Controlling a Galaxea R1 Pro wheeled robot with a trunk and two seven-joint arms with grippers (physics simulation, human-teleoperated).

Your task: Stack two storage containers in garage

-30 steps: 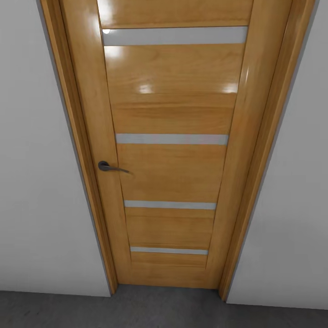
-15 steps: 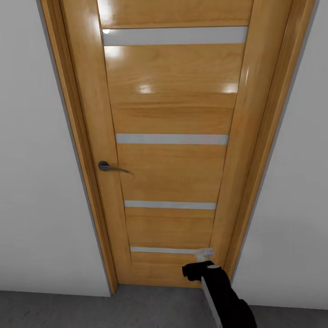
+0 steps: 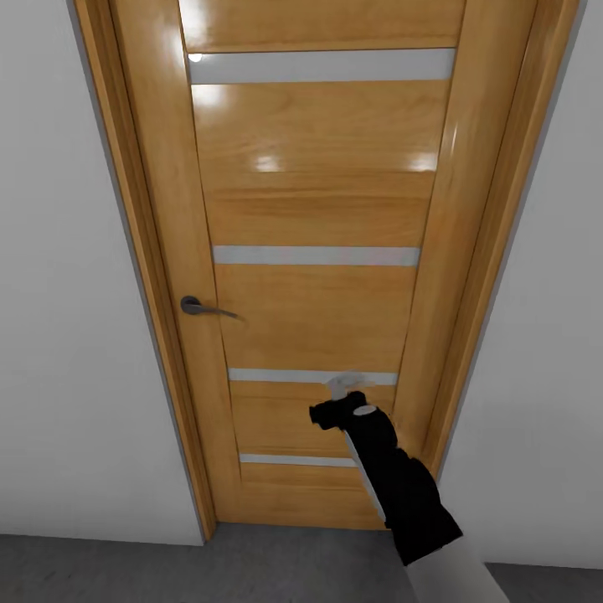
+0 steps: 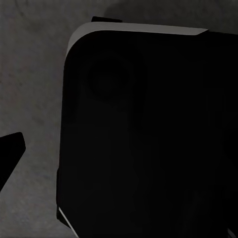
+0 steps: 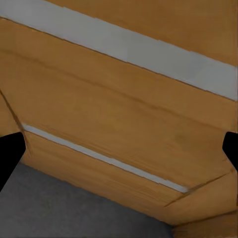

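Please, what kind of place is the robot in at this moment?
Probably a garage or utility room, facing its exit: a closed wooden door with a lever handle, plain pale walls, and a dark grey concrete-like floor.

Glare on door; left wrist view dark.

One wooden door with four pale strips and one handle, one black arm
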